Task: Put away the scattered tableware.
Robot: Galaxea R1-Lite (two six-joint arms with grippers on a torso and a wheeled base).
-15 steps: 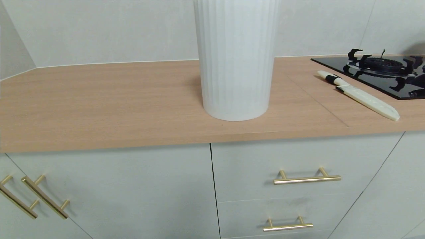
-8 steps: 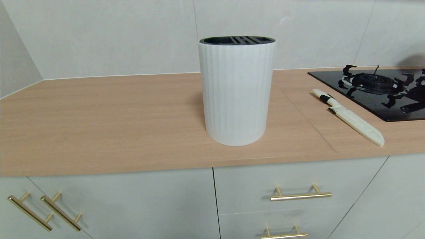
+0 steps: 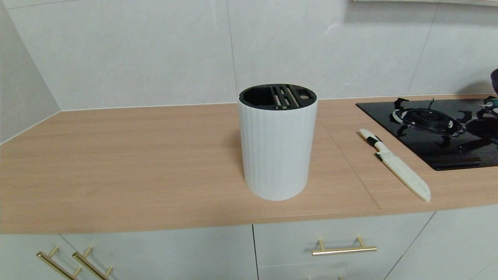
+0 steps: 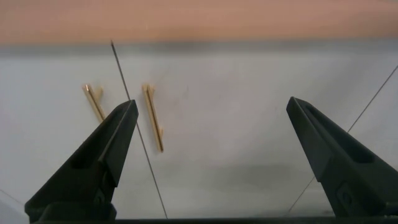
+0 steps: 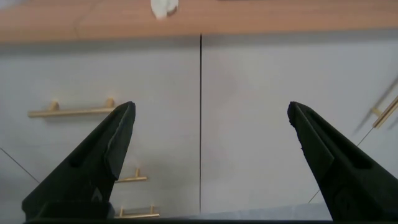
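The left claw [image 4: 212, 102] is held wide open with nothing between its two dark fingers, and it is placed in front of the grey cabinet doors [image 4: 249, 124], just below the front edge of the wooden counter [image 4: 199, 18]. Two golden door handles [image 4: 152, 118] are seen close behind it, side by side. The right claw [image 5: 211, 106] is released in the same way, empty, and it is placed in front of the drawers [image 5: 74, 74], where golden drawer handles [image 5: 71, 111] are seen one above the other. Over the edge of the counter beyond it, the pale tip of the knife [image 5: 165, 6] can be noticed. In the head view, the knife [image 3: 395, 165] is laid flat on the counter, with its handle turned to the wall [image 3: 136, 50] and its blade tip close to the front edge. It is found between the white ribbed holder [image 3: 277, 144] and the black stove [image 3: 432, 124], apart from both. The holder is stood upright near the middle of the counter, and its black top with slots is open to view.
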